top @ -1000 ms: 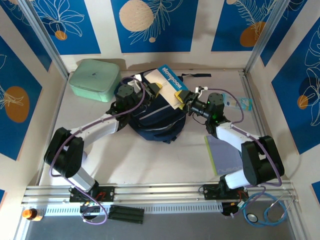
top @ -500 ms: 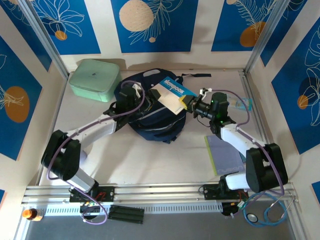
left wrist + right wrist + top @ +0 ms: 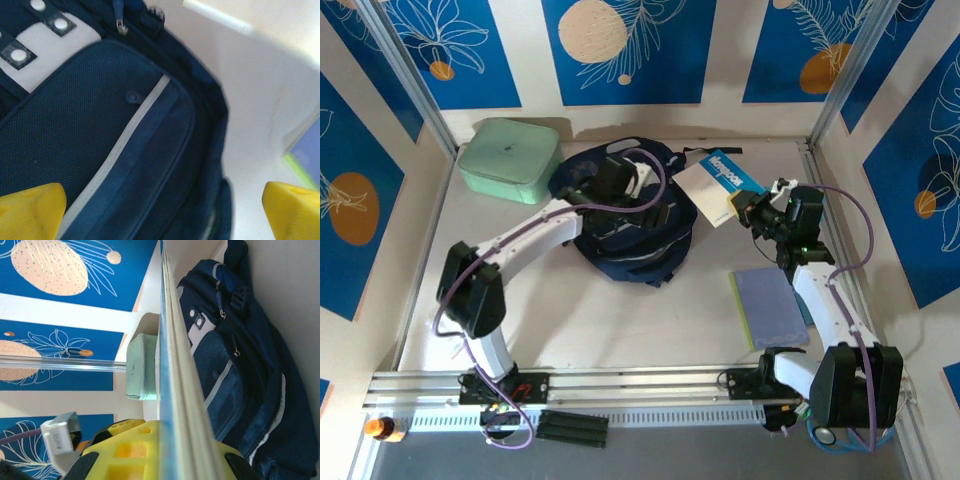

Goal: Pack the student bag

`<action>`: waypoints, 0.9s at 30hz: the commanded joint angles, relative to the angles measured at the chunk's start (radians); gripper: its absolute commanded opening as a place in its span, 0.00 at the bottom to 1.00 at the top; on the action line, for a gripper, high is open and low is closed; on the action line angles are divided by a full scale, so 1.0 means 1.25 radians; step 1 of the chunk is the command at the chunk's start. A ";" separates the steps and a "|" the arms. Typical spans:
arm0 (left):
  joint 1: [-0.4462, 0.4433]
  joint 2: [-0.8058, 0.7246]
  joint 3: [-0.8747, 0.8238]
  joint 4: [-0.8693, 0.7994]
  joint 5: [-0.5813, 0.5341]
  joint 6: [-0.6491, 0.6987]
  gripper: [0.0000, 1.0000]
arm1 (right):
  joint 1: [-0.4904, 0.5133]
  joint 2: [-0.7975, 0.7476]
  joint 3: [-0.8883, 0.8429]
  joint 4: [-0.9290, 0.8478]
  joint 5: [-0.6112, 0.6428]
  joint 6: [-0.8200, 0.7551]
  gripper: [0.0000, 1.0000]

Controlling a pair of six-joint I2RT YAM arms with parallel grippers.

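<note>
Lying toward the back of the tabletop (image 3: 620, 320), the student bag (image 3: 640, 250) sat under the left gripper (image 3: 160, 212), jaws spread wide, while the right gripper (image 3: 750, 205) pinched a blue notebook (image 3: 720, 180) over bare surface beside it.

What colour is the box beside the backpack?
The box is mint green, clearest from the top camera.

Bright, even light; student bag (image 3: 100, 150) softly blurred.
</note>
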 commanded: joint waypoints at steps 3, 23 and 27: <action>-0.017 0.085 0.076 -0.152 -0.057 0.233 1.00 | -0.032 -0.030 -0.010 -0.074 0.001 -0.043 0.00; -0.024 0.266 0.201 -0.239 -0.078 0.353 0.60 | -0.045 -0.055 -0.024 -0.108 0.008 -0.038 0.00; -0.025 0.279 0.212 -0.230 -0.102 0.357 0.52 | -0.056 -0.057 -0.032 -0.104 -0.003 -0.029 0.00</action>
